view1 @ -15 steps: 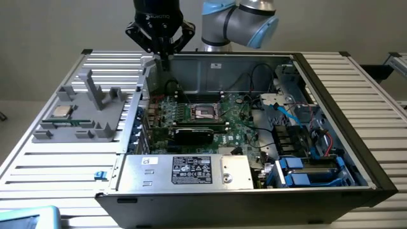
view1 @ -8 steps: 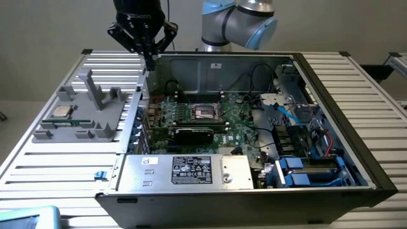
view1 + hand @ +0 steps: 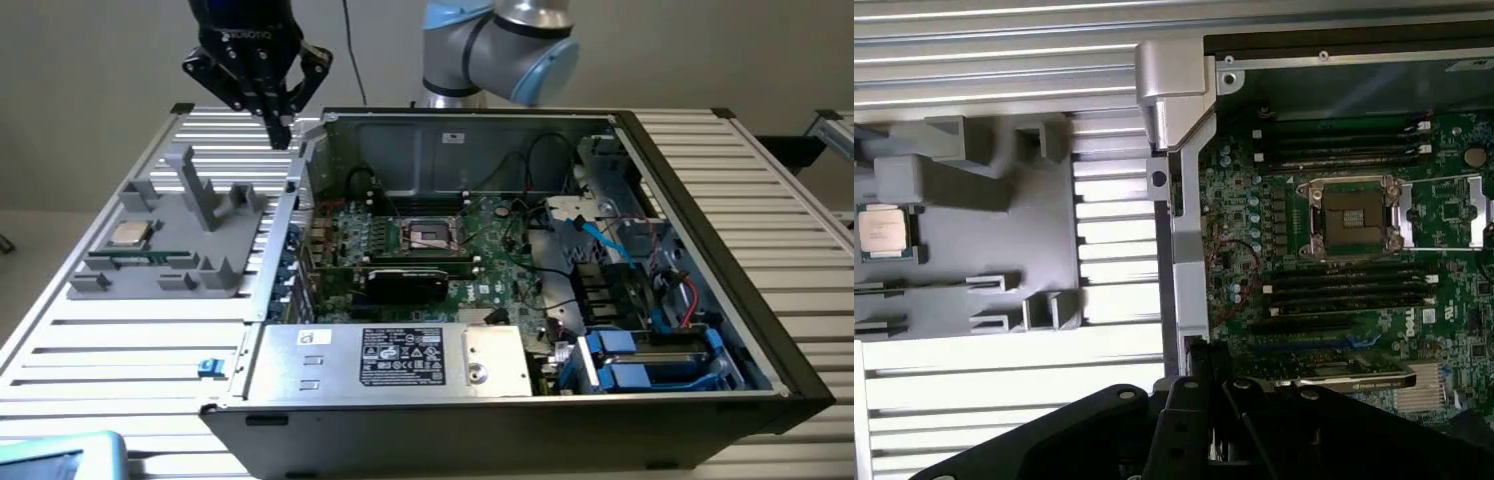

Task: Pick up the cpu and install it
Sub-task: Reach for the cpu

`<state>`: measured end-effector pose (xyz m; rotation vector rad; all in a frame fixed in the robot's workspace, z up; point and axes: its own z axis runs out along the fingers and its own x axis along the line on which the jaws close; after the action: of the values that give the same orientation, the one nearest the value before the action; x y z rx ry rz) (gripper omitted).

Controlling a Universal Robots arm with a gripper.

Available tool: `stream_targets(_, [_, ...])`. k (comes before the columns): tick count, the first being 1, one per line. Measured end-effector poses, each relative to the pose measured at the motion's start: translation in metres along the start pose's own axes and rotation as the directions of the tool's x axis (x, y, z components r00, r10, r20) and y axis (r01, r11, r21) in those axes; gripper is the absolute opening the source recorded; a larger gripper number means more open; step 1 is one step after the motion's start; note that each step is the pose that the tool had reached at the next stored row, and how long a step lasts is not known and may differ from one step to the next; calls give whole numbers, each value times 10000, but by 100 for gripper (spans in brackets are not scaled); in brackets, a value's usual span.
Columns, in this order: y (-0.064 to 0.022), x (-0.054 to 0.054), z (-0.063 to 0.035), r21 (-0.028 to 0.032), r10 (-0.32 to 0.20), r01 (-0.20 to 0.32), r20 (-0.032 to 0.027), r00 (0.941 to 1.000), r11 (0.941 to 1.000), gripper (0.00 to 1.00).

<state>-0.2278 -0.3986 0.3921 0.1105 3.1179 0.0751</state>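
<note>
Empty claw (image 3: 279, 138) pressed together. On grey holder (image 3: 220, 245), cpu (image 3: 128, 234) likely light, stiff, fragile; take by opposite edges.

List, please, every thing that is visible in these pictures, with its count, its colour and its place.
cpu: one, silvery-beige, lying on the holder, at the exterior view's left.
holder: one, grey, on the table beside the computer case.
computer case: one, black and silver, open on top, on the table.
motherboard: one, green, inside the case.
cpu socket: one, silver frame with dark centre, on the motherboard.
power supply: one, silver with a black label, at the case's near edge.
table: one, silver slats, under everything.
arm: one, grey and blue, behind the case.
claw: one, black, shut, holding nothing, above the gap between holder and case.
</note>
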Motion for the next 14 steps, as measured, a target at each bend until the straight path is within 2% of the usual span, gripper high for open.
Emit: stream_targets(14, [-42, 635, -8, 1, 0, 0, 0, 10000, 10000, 12])
